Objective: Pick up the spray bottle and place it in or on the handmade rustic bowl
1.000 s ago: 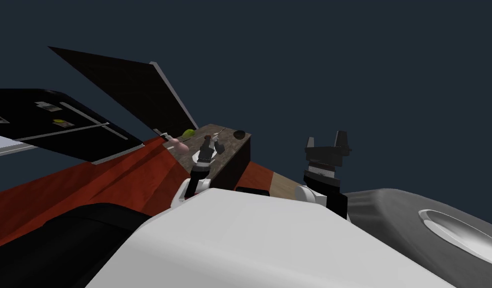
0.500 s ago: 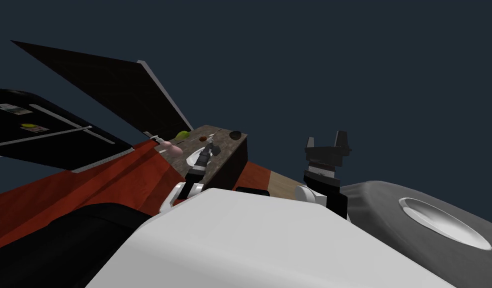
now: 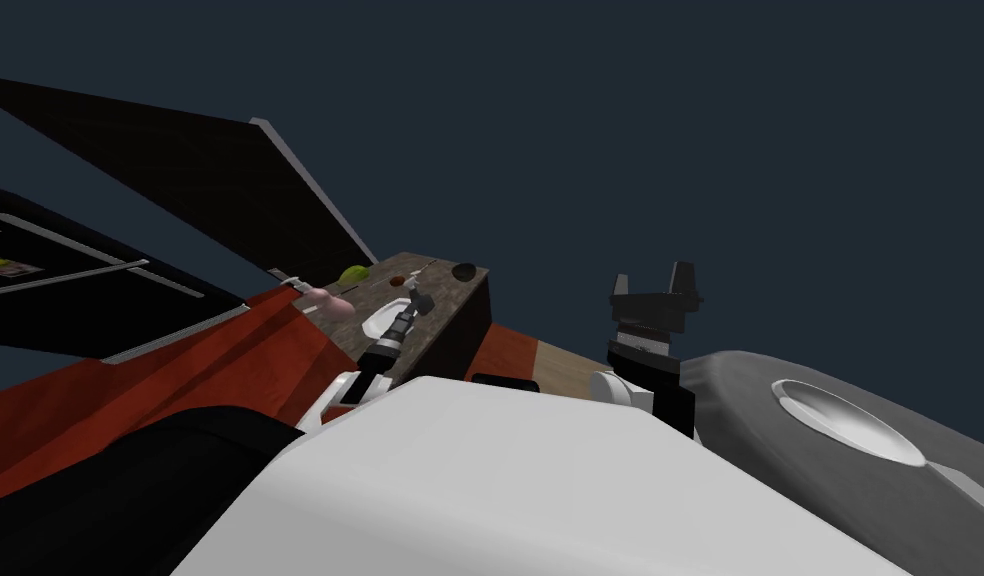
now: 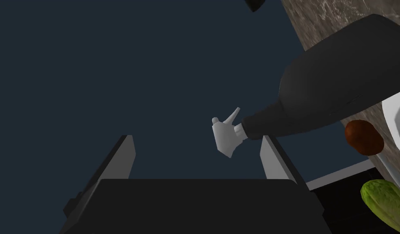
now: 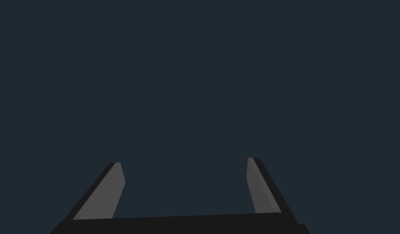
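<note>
Head view: the left tool (image 3: pixel 416 303) reaches out over the brown counter (image 3: pixel 450 296). A white bowl (image 3: pixel 378 322) sits just beneath and beside it, and a smaller dark bowl (image 3: pixel 464 270) sits beyond its tip, apart from it. The right tool (image 3: pixel 652 275) stands raised off to the side with its blades spread around nothing.

Left wrist view: the left tool (image 4: pixel 197 138) has its blades spread and holds nothing. The spray bottle (image 4: pixel 337 89), dark with a white trigger head (image 4: pixel 225 136), lies just past the tip of one blade, outside the gap. Its body runs away from the tool over the counter (image 4: pixel 329 16) and across the rim of the white bowl (image 4: pixel 396 118). I cannot tell whether it truly rests in that bowl.

Right wrist view: the right tool (image 5: pixel 184 161) is spread and empty.

As I judge it, the bottle is not yet picked up. What seems left is to grasp it with the left tool, carry it to the dark bowl and let it go there.
</note>
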Controlling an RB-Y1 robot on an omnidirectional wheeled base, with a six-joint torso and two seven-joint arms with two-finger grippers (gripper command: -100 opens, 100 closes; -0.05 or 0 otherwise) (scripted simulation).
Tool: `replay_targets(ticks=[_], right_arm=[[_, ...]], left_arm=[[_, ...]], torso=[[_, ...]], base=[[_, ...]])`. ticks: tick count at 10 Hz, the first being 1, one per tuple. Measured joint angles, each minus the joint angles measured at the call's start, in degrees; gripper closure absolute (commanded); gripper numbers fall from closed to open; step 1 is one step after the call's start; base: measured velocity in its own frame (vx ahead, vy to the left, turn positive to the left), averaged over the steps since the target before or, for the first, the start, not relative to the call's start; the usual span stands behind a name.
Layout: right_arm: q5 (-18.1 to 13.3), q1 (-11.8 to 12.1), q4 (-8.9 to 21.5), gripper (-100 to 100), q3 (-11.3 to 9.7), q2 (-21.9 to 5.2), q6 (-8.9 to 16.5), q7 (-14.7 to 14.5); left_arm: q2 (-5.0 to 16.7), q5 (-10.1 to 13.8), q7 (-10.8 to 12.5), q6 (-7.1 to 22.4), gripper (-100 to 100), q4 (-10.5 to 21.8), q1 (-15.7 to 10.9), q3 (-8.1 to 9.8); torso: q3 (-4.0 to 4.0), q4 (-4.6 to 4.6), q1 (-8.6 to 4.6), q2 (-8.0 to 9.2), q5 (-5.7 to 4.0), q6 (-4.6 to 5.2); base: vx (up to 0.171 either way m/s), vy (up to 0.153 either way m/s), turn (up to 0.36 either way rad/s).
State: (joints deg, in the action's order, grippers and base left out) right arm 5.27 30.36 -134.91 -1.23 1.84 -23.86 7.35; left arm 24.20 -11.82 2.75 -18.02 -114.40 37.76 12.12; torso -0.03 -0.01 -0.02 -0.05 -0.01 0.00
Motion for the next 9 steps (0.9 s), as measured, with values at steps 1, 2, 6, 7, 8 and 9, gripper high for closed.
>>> replay_targets(ticks=[1,2,6,7,8,9], right_arm=[[0.0,0.0,0.0,0,0.0,0.0,0.0,0.0],[0.0,0.0,0.0,0,0.0,0.0,0.0,0.0],[0.0,0.0,0.0,0,0.0,0.0,0.0,0.0],[0.0,0.0,0.0,0,0.0,0.0,0.0,0.0],[0.0,0.0,0.0,0,0.0,0.0,0.0,0.0],[0.0,0.0,0.0,0,0.0,0.0,0.0,0.0]], left_arm=[[1.5,-0.5,0.1,1.1,-100,0.7,0.3,0.32],[2.7,-1.1,0.1,1.7,-100,0.9,1.6,0.68],[9.0,-3.4,-0.1,3.6,-100,3.1,3.9,1.65],[10.8,-4.1,-0.1,4.0,-100,3.3,4.7,1.87],[12.6,-4.8,-0.2,4.4,-100,3.3,5.4,2.03],[14.4,-5.5,-0.3,4.8,-100,3.7,5.9,2.07]], torso=[[0.0,0.0,0.02,0.0,0.0,0.0],[0.0,0.0,0.05,0.01,0.01,-0.02],[-0.01,0.0,0.19,-0.02,0.04,0.0],[-0.02,-0.01,0.22,-0.03,0.05,-0.01],[-0.01,0.0,0.22,-0.01,0.05,-0.01],[-0.01,0.0,0.22,-0.02,0.05,-0.01]], base=[[0.018,0.003,-0.078],[0.015,0.012,-0.074],[0.019,0.035,-0.076],[0.018,0.047,-0.077],[0.018,0.046,-0.071],[0.01,0.04,-0.024]])
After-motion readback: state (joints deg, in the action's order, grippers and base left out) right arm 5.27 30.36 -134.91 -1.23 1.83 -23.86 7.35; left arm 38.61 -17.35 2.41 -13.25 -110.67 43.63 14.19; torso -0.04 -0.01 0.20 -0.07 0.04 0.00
